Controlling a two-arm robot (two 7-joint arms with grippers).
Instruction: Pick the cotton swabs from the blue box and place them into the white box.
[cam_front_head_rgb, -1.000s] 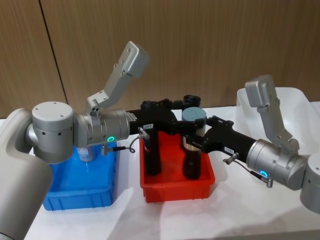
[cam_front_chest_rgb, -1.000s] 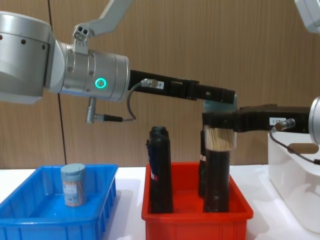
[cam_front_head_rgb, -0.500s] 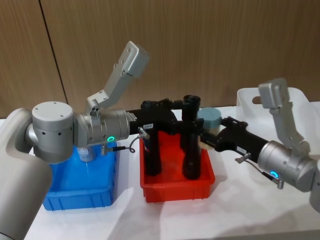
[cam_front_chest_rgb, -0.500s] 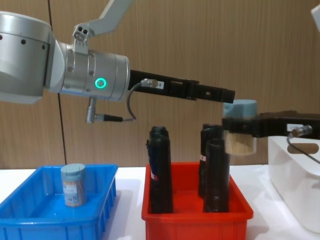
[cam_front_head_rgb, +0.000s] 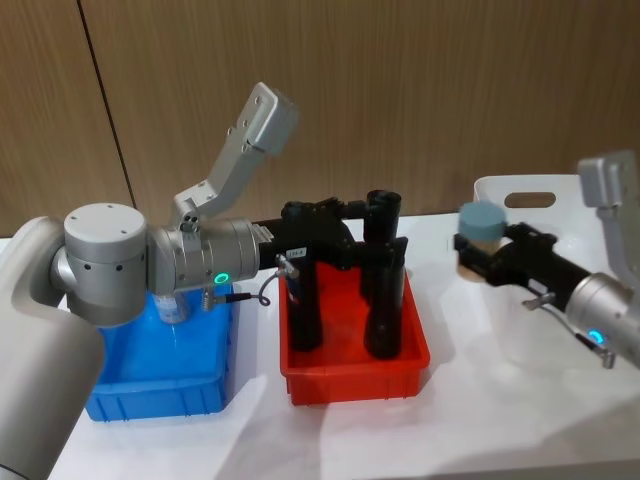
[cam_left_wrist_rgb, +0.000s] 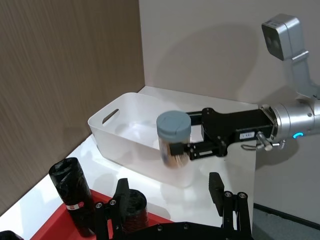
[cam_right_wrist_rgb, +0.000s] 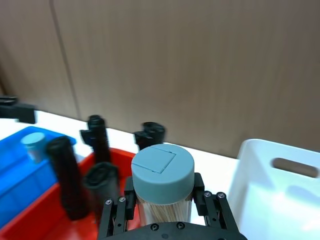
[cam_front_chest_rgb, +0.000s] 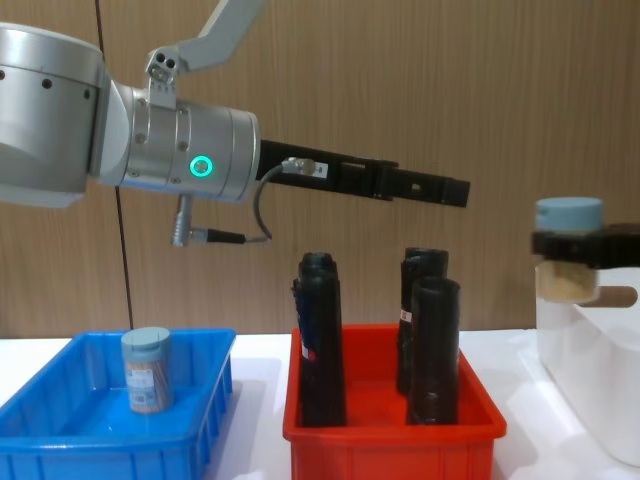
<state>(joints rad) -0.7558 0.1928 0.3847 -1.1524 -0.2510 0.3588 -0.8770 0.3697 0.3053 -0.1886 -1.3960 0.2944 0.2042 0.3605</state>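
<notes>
Right tool (cam_front_head_rgb: 466, 252) clamped on a jar of cotton swabs (cam_front_head_rgb: 478, 233): clear cylinder, smooth blue-grey lid, tan sticks (held upright), beside the smooth-walled white box (cam_front_head_rgb: 503, 186). Second jar (cam_front_chest_rgb: 147, 370) stands in the ribbed blue box (cam_front_chest_rgb: 60, 445). Left tool (cam_front_chest_rgb: 452, 190) spread, empty.

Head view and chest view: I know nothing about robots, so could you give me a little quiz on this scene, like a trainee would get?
1. What is the right gripper holding? A) a black tube B) a cotton swab jar C) nothing
2. True or false: the blue box is empty.
3. Fill in: the held jar is nearest the ___ box.
Key: 1 B. 2 False: a second cotton swab jar stands in it. 3 white: the white box is just beside the held jar.
</notes>
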